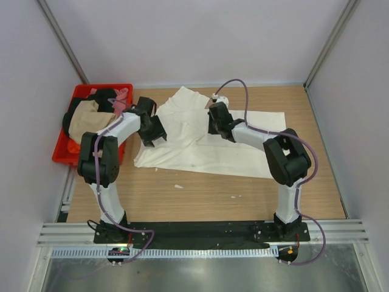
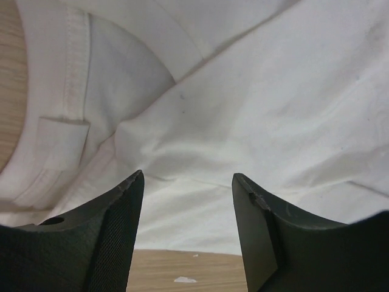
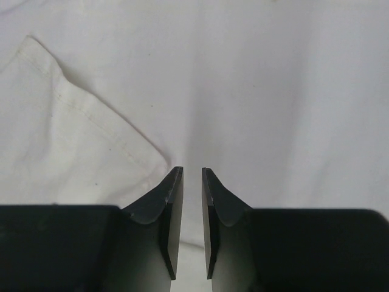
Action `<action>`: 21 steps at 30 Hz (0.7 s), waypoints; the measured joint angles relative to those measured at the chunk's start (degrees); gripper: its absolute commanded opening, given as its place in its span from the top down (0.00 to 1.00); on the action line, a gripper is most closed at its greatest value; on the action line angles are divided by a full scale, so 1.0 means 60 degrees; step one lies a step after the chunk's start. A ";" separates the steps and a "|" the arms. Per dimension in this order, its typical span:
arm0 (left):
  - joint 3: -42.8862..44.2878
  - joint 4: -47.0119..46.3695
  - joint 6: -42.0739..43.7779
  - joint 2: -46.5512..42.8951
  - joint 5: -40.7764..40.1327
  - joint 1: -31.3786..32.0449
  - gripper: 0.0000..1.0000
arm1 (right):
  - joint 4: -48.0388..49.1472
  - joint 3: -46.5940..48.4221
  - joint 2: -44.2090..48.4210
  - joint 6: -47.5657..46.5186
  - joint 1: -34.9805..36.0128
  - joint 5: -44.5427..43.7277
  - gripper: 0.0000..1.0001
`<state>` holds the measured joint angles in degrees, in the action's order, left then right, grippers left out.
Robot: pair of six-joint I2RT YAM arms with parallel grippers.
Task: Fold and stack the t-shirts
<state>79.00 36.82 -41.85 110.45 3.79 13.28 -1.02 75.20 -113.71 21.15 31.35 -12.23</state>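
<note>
Cream t-shirt (image 1: pixel 200 149) lies under left gripper (image 2: pixel 188 176) and, perhaps touching, right gripper (image 3: pixel 192 171).

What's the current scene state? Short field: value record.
shirt: large cream cloth t-shirt, rumpled, spread on wooden table
crate: red plastic crate, far left, holding tan, black, pink clothes
left gripper: open, over the shirt by its collar
right gripper: jaws nearly together, over shirt; pinch unclear
</note>
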 measured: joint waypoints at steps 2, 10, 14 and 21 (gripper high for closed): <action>-0.0018 0.0229 0.0055 -0.0448 -0.0106 0.0051 0.39 | -0.0667 0.0000 0.0514 0.0248 -0.0007 -0.0098 0.76; -0.1574 0.0251 0.0044 -0.2342 -0.0466 0.0437 0.47 | -0.2769 -0.0743 0.3104 0.1333 -0.0178 -0.0361 0.77; -0.2535 0.0397 0.0011 -0.2262 -0.0976 0.0433 0.49 | -0.3464 -0.2091 0.4193 0.1657 -0.0685 -0.0328 0.77; -0.2812 0.0594 -0.0066 -0.1672 -0.1665 0.0426 0.50 | -0.4091 -0.4441 0.4787 0.1851 -0.2499 -0.0069 0.78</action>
<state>62.13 40.38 -42.24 100.42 -6.20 15.84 -25.56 48.56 -84.99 32.25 16.36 -12.64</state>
